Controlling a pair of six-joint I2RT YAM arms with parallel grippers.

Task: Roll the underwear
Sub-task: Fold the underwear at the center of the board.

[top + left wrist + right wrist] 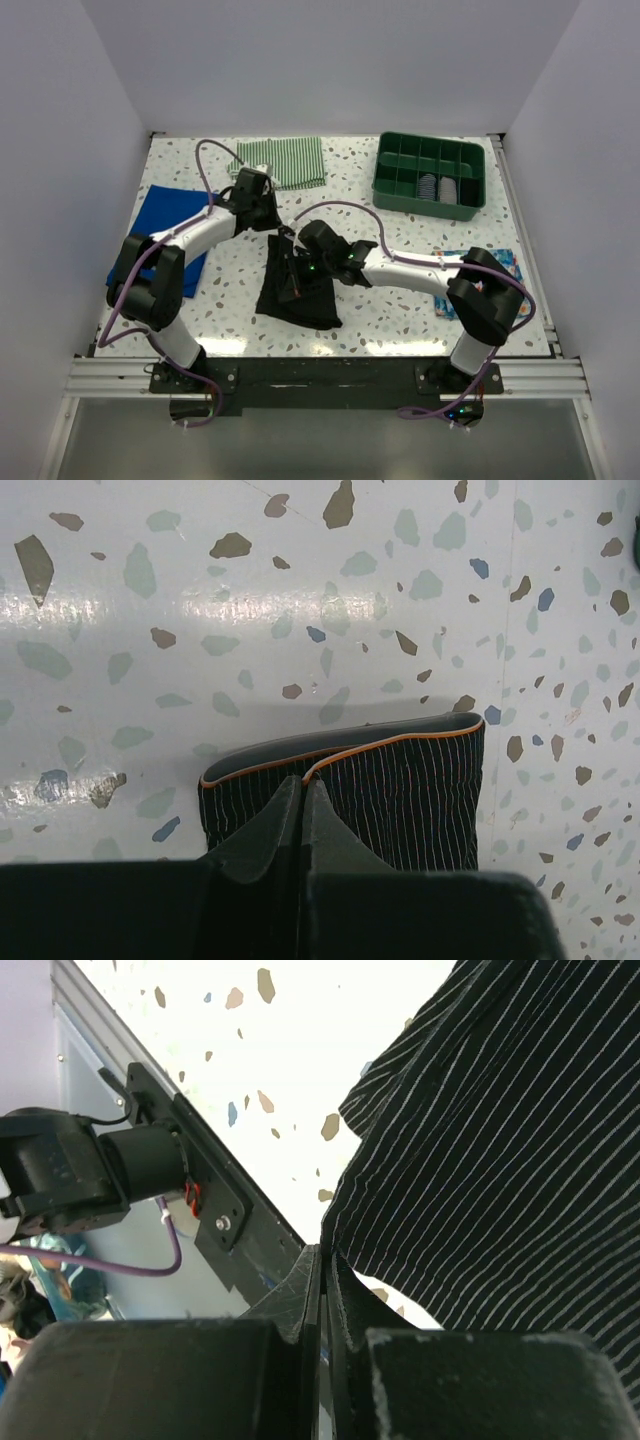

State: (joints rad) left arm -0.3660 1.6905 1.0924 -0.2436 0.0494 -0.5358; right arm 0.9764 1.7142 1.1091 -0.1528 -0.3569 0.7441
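The underwear [312, 300] is black with thin white pinstripes and an orange-trimmed edge, and lies in the middle of the table near the front. My left gripper [274, 228] is at its far corner. In the left wrist view the jaws [303, 782] are shut on the orange-trimmed edge of the underwear [420, 800]. My right gripper [294, 268] is over the garment's left side. In the right wrist view it [326, 1255] is shut on an edge of the underwear [520, 1140], which hangs lifted off the table.
A green-and-white striped cloth [285, 162] lies at the back. A blue cloth [172, 218] lies at the left under the left arm. A green divided tray [400, 190] stands back right. A floral cloth [510, 262] lies at the right.
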